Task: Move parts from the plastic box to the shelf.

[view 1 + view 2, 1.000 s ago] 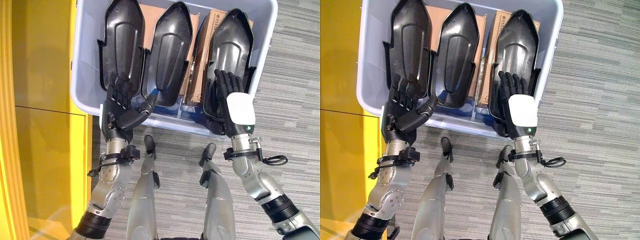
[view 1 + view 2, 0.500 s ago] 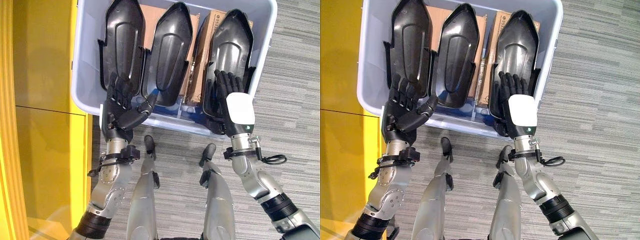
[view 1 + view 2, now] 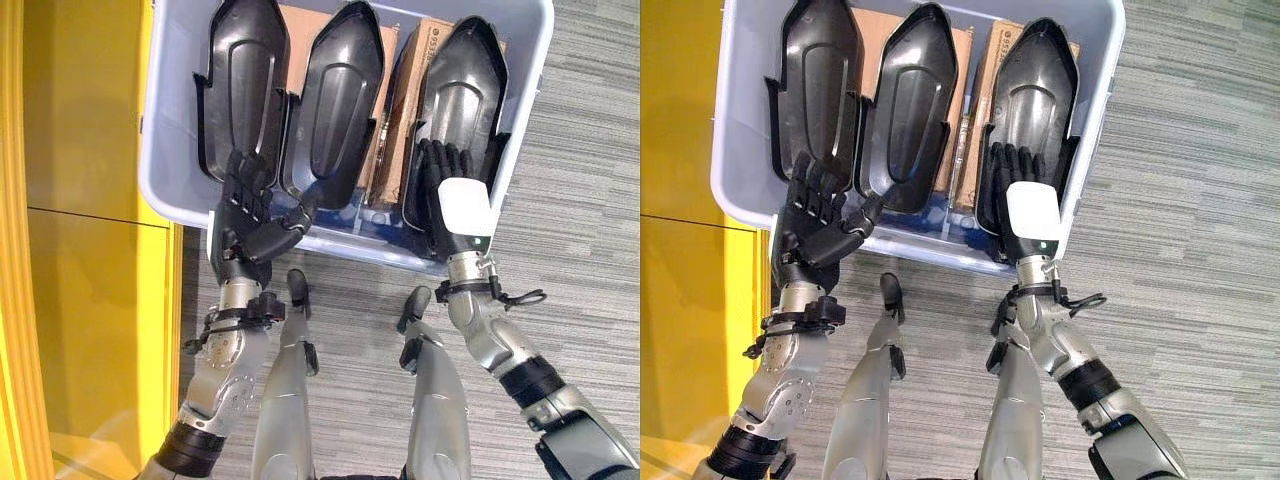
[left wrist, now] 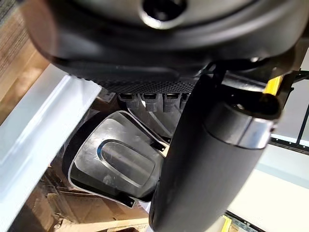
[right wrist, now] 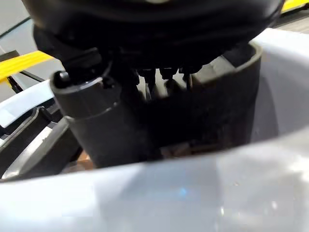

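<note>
Grey carpet [image 3: 590, 170]; cardboard boxes [image 3: 400, 110] under black parts [image 3: 335, 100] in plastic box [image 3: 170, 120].

We read this as a workshop or light-industrial stockroom. Grey striped carpet-tile floor [image 3: 590, 200] underfoot. A pale plastic box [image 3: 170, 120] holds three identical black moulded parts [image 3: 335, 100] stood in a row, with brown cardboard cartons [image 3: 400, 110] behind them. A yellow cabinet or shelf panel [image 3: 90, 250] runs along our left.
</note>
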